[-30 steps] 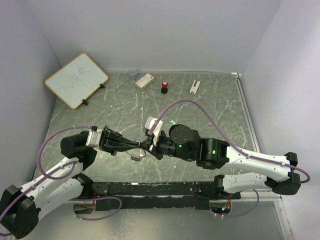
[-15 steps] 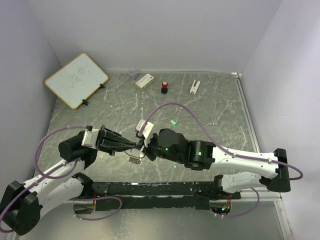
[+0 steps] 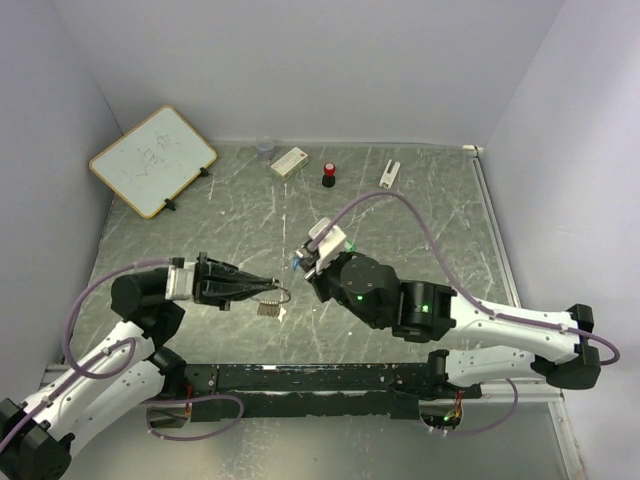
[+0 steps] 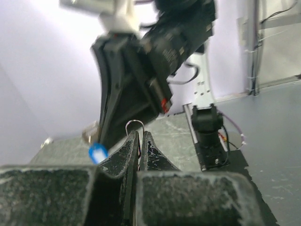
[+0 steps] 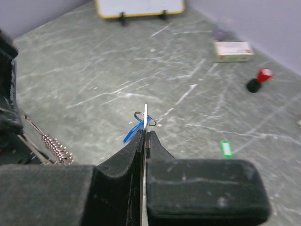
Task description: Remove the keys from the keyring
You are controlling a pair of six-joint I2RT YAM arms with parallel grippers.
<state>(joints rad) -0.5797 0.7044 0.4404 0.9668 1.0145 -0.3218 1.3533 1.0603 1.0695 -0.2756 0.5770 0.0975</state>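
Note:
My left gripper (image 3: 275,290) is shut on the keyring (image 3: 284,294), a thin wire loop that pokes out past its tips (image 4: 135,124). A small silvery-brown bunch (image 3: 268,307) hangs below the ring, too small to make out. A little to the right, my right gripper (image 3: 303,264) is shut on the blue-headed key (image 5: 133,132). Its thin blade stands edge-on between the jaws with a tiny ring at the tip. This key is apart from the keyring. A green-headed key (image 5: 226,149) lies on the table beside the right arm.
A small whiteboard (image 3: 152,160) leans at the back left. Along the back wall stand a clear cup (image 3: 265,148), a white box (image 3: 289,162), a red-capped black knob (image 3: 328,176) and a small white piece (image 3: 389,173). Purple cables loop over both arms.
The two grippers met at the keyring half a second ago. The right one has since pulled back to the right with the blue-headed key; the left still holds the ring.

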